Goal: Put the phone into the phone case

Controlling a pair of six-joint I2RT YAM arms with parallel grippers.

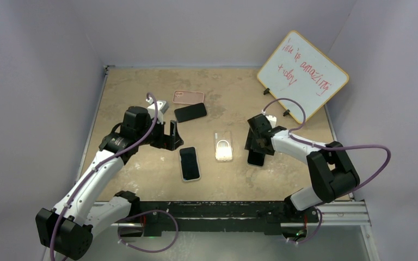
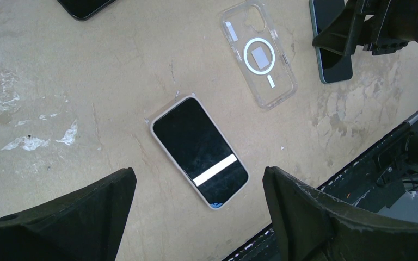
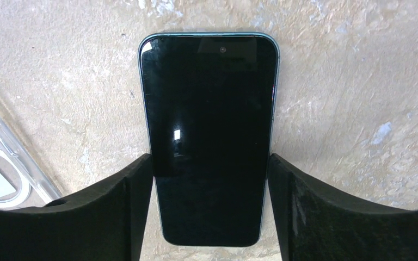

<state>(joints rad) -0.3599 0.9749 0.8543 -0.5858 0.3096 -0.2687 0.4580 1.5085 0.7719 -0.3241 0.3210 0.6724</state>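
Since the phone (image 3: 209,109) lies flat and face-up on the table (image 3: 359,81) directly between the fingers of the right gripper (image 3: 209,166), its long edges are the only real place to take it. The jaws are drawn in to its width, and the pads (image 3: 136,190) sit against both long edges with no gap showing, near the lower half of the body. I judge the phone rigid, thin and fairly dense, with a slick glass face. A hold nearer its middle would balance it better and keep it from tipping as it lifts. The clear case (image 3: 0,157) lies just to that gripper's left, open side up. It looks light and somewhat flexible, so it may slide when the phone is pressed in. The left gripper (image 2: 198,171) hangs spread wide and holds nothing, above a cased phone (image 2: 190,136).
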